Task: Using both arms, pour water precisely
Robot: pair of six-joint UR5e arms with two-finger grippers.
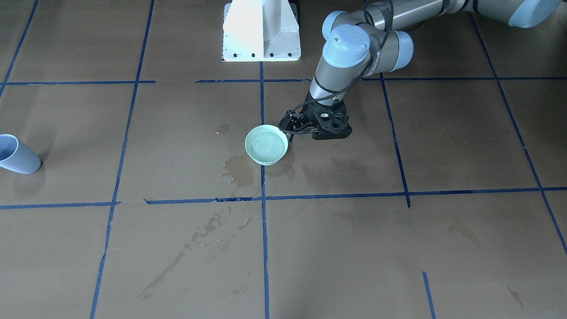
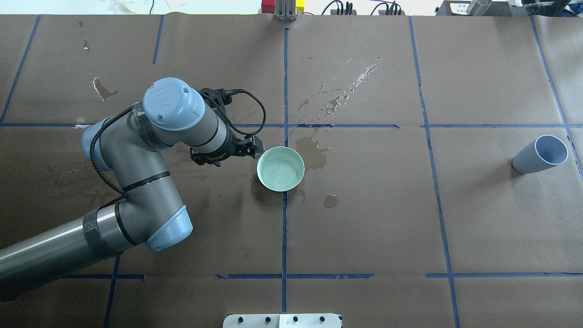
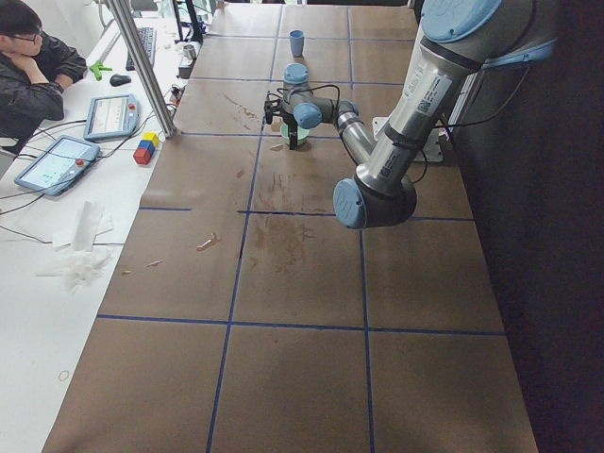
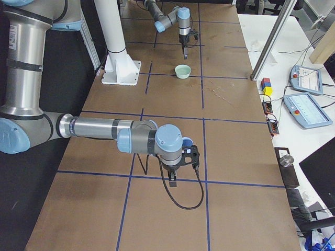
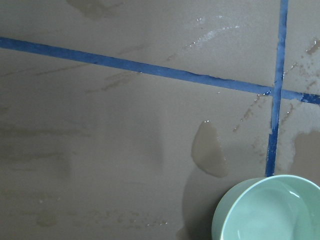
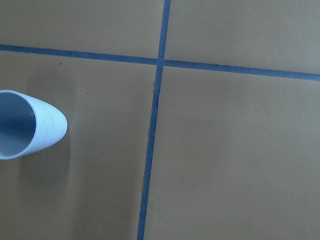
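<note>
Just beside the bowl [image 2: 280,169], left hand [image 2: 253,149] downward; fingers spread.

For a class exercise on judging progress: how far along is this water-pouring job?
Done, apparently: the green bowl shows a faint sheen, perhaps water, with wet stains beside it. In hand: the left gripper sits at the bowl's rim; its jaws are open, not gripping it. Left: uncertain; the blue cup stands unheld, far off.
</note>
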